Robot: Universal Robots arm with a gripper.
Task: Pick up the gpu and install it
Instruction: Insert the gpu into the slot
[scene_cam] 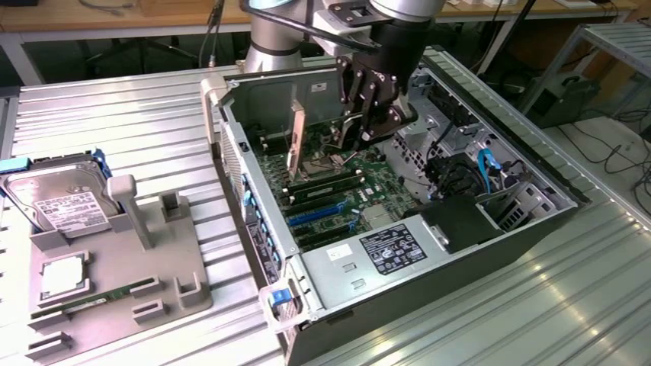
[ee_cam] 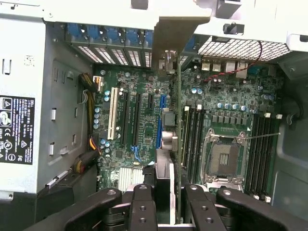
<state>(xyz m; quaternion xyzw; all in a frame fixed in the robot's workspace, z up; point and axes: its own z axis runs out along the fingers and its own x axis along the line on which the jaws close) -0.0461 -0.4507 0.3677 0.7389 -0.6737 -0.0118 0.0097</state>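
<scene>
Seen in a workshop: ribbed silvery aluminium table (scene_cam: 122, 122), wooden benches and trailing cables behind, grey shelving at the exterior view's right. On the table, an open dark computer tower case (scene_cam: 529, 221) lying on its side, green motherboard (scene_cam: 346, 191) exposed. To the exterior view's left, a grey plastic parts fixture (scene_cam: 112, 290) carrying a boxy silver hard drive with a white label (scene_cam: 66, 202) and a narrow green memory stick (scene_cam: 87, 303).

Reaching down into the case, the black multi-fingered gripper (scene_cam: 364, 122) on the silver-grey robot arm (scene_cam: 280, 34). Clamped edge-on between the black fingers (ee_cam: 142, 209), the thin dark expansion card, the gpu (ee_cam: 179, 144), upright over the motherboard with its silvery metal bracket (ee_cam: 180, 36) toward the rear slot openings, lined up beside the blue slot (ee_cam: 159, 132) and the memory sockets (ee_cam: 192, 137).

Hard to tell whether the card's lower edge touches the slot: hidden by the card itself. Arm cut off above the wrist. Card's bracket plain to see left of the fingers in the exterior view.
</scene>
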